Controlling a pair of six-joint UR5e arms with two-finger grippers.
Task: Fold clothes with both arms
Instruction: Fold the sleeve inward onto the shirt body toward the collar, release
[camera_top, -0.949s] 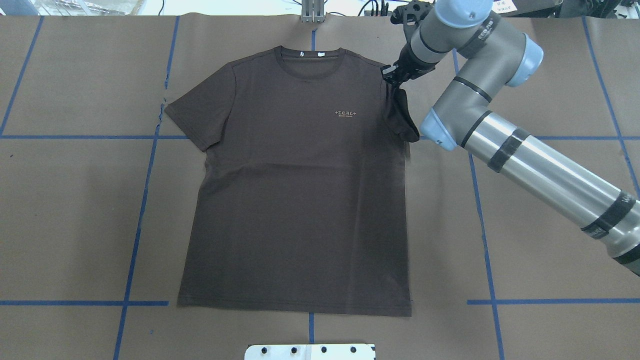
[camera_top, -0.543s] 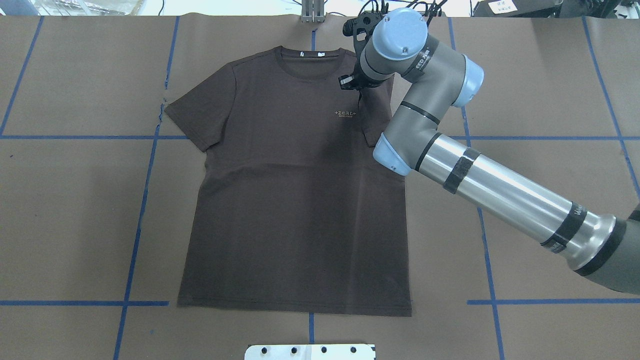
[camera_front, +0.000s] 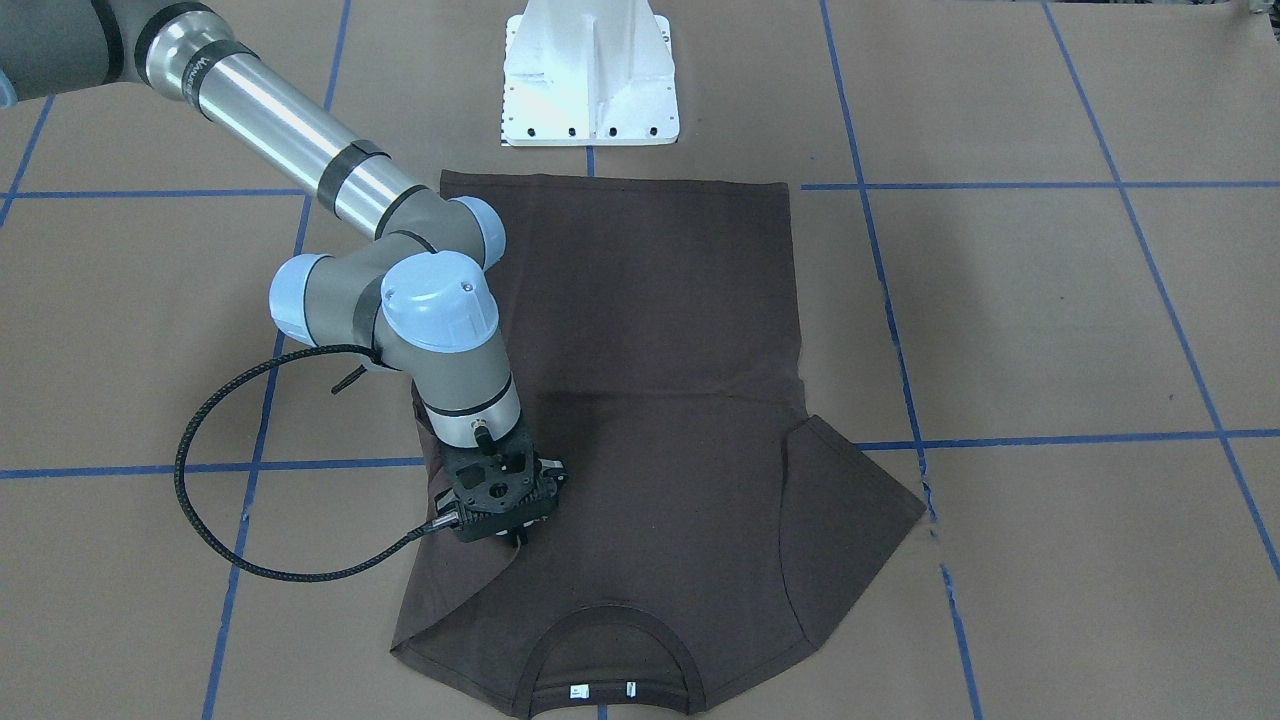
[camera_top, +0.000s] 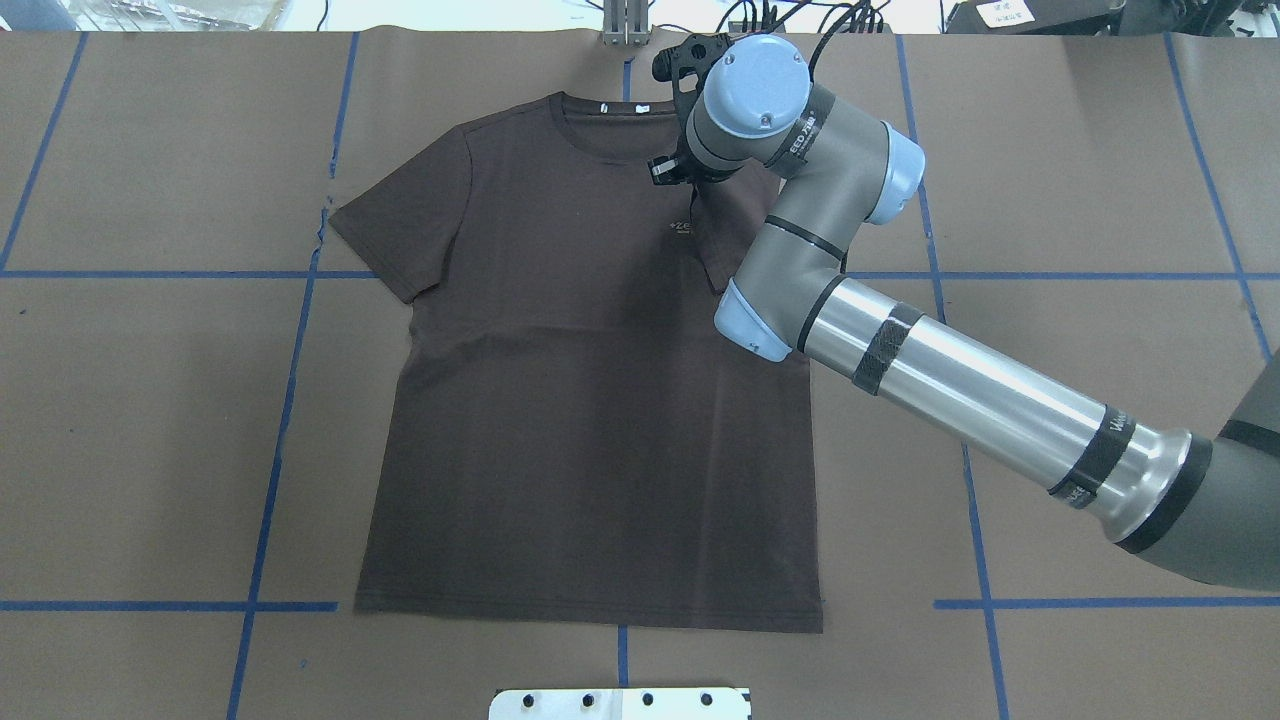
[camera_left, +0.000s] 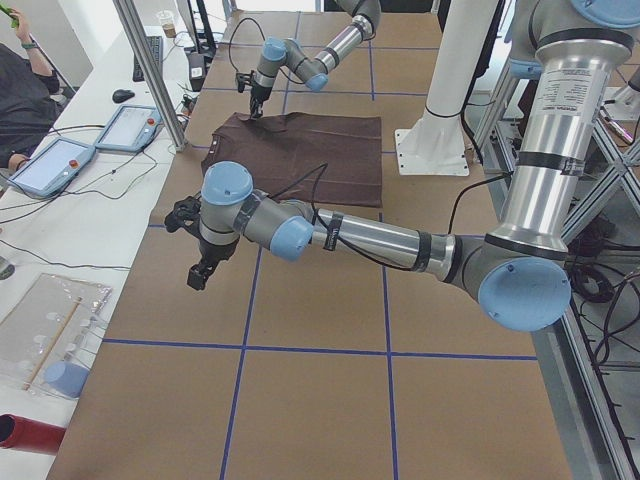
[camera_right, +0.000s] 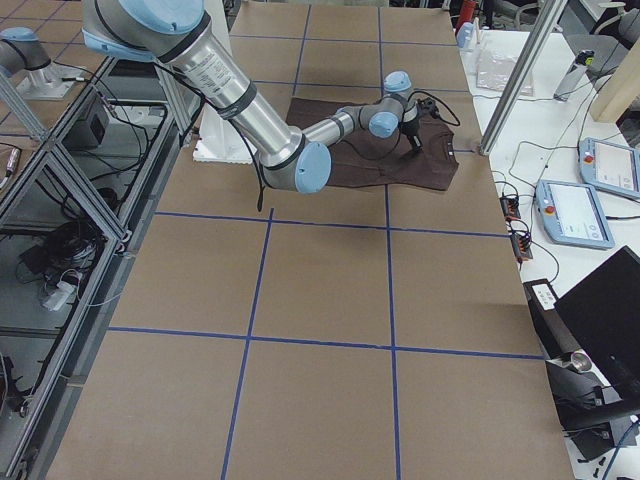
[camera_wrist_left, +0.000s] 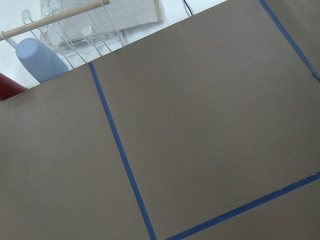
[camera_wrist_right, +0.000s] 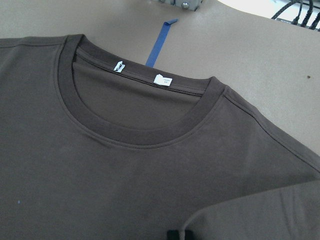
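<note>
- Dark brown T-shirt (camera_top: 560, 420) is laid flat, front up, at the middle of the paper-covered table (camera_top: 1100, 150), with its collar (camera_wrist_right: 135, 135) on the far side from the robot.
- The sleeve (camera_front: 455, 600) on the robot's right is folded inward over the chest and is pinched between the closed fingers of the right gripper (camera_top: 668, 170).
- The left gripper (camera_left: 198, 278) is seen above bare table, well apart from the shirt; whether it is open or closed cannot be told.

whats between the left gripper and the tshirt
Only bare brown table paper and blue tape, in the exterior left view; the left gripper hangs apart from the T-shirt.
</note>
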